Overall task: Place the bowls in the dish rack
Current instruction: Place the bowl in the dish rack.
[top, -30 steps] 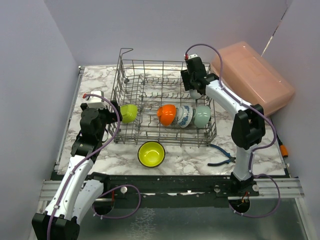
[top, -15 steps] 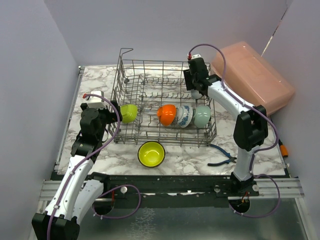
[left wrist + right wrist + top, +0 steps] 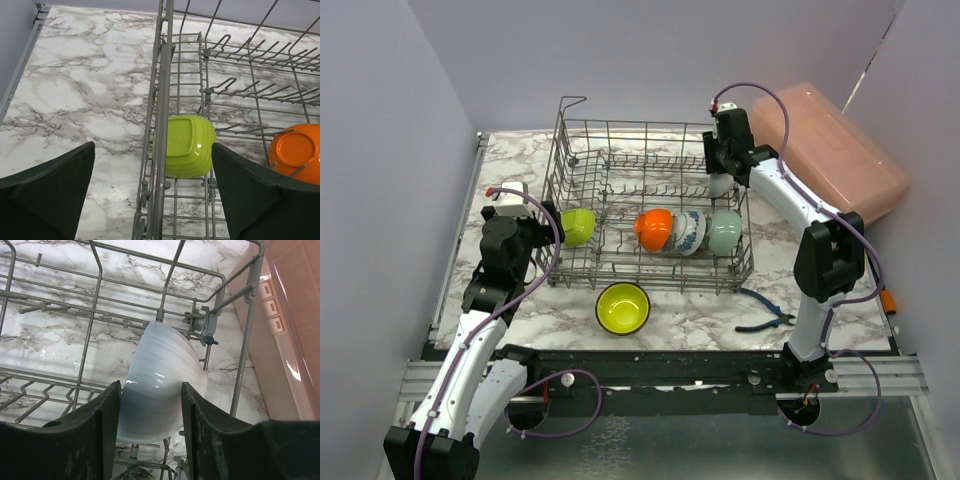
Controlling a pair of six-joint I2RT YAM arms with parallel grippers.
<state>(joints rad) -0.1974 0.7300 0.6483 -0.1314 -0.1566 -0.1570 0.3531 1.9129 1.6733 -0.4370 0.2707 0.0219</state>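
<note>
Seen from above, the right hand [image 3: 725, 168] has shifted toward the far right corner of the dish rack [image 3: 560, 150], with the white bowl [image 3: 720, 186] just beneath it. The left hand [image 3: 528, 218] has stayed put. In the left wrist view its fingers stand wide apart, and the lime green bowl [image 3: 185, 146] sits racked just ahead. In the right wrist view the fingers have drawn in against the white bowl's flanks; I cannot tell whether they clamp it. A yellow-green bowl [image 3: 623, 307] waits on the counter [image 3: 700, 322], well short of either hand.

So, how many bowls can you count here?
6. In the dish rack: lime green bowl, orange bowl, blue-patterned bowl, mint green bowl, white bowl at its far right corner. Yellow-green bowl on the table in front. More may be hidden.
</note>
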